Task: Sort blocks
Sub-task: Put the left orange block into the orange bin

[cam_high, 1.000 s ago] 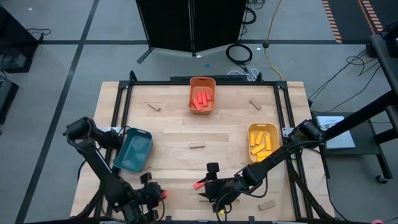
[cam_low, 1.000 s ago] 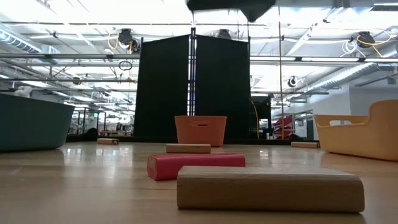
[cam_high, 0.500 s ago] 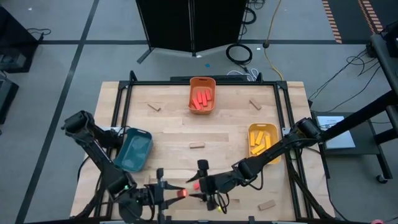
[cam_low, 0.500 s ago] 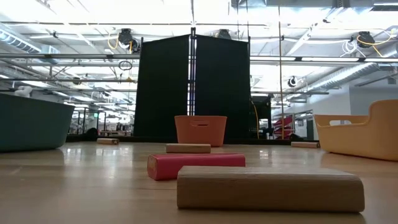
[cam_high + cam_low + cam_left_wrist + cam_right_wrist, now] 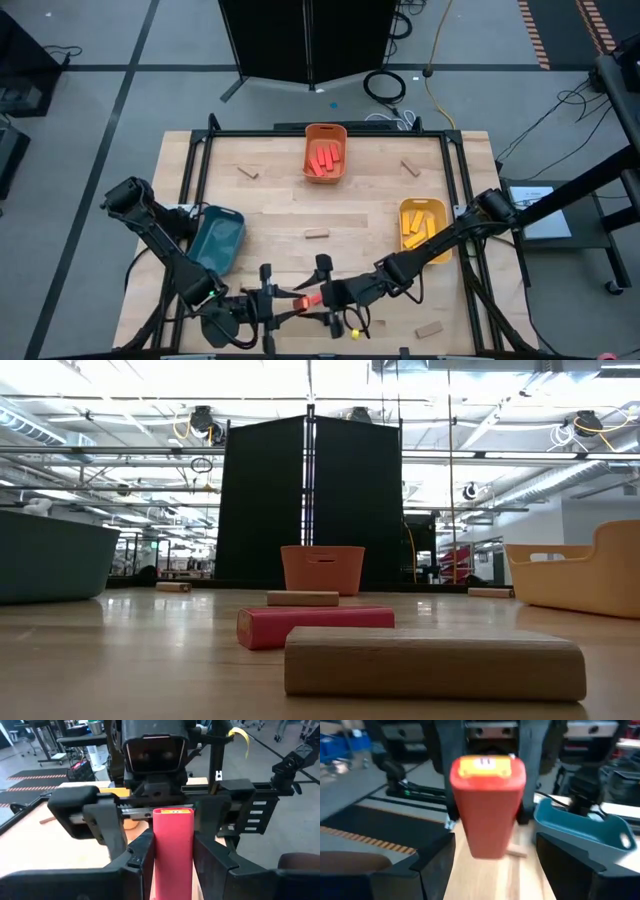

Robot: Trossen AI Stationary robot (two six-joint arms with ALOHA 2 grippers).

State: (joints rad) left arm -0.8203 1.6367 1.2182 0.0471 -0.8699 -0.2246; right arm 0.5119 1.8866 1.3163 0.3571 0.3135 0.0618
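Overhead arrangement of the light wooden table (image 5: 270,205), with three rectangular plastic bins on it. The orange bin (image 5: 325,153) stands at the far edge, midway across, and holds several red wooden blocks (image 5: 323,158) lying side by side. The yellow bin (image 5: 422,228) sits toward the right side and holds several yellow blocks (image 5: 417,229). The teal bin (image 5: 215,241) sits at the left side, tilted; nothing can be made out inside it.

Near the front edge the two arms meet end to end. The left gripper (image 5: 268,306) is clenched on one red rectangular block (image 5: 302,304): in the left wrist view that block (image 5: 173,851) stands between the two dark fingers (image 5: 137,860), which press against its long sides. The right gripper (image 5: 323,296) faces it from the opposite end, released: in the right wrist view its fingers (image 5: 432,862) stand wide on either side of the block (image 5: 488,802), apart from it.

Loose plain tan wooden blocks lie on the table: one near the far left (image 5: 248,172), one near the far right (image 5: 410,168), one at the centre (image 5: 317,235) and one at the front right (image 5: 428,329). The low view shows a tan block (image 5: 434,663) nearest the camera, a red block (image 5: 315,626) just behind it, and another tan block (image 5: 302,598) farther back, before the orange bin (image 5: 322,569).
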